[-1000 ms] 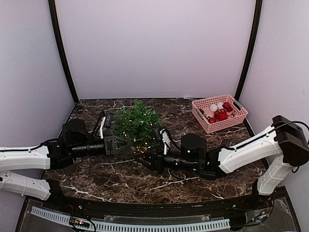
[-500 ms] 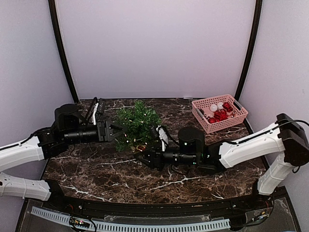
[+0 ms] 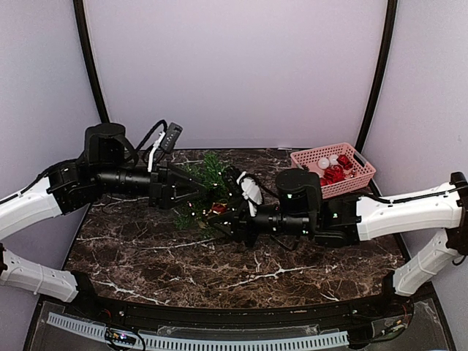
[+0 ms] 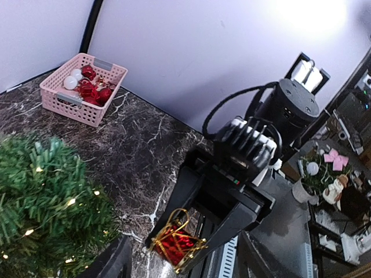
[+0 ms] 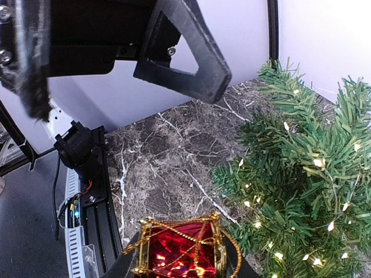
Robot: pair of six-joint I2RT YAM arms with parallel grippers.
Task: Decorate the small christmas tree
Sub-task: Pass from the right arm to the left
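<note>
Just by the tree (image 3: 208, 183), the right gripper (image 3: 225, 213) holds a red drum (image 5: 181, 253). The left gripper (image 3: 186, 194) is at the tree's left, fingers wide, holding nothing. The tree is well left of the basket (image 3: 344, 184)

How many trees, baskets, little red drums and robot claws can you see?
1 small christmas tree
1 pink basket
1 red drum, held in the right claw
2 claws: the right claw and the left claw, which is open and empty
Total: 5
</note>
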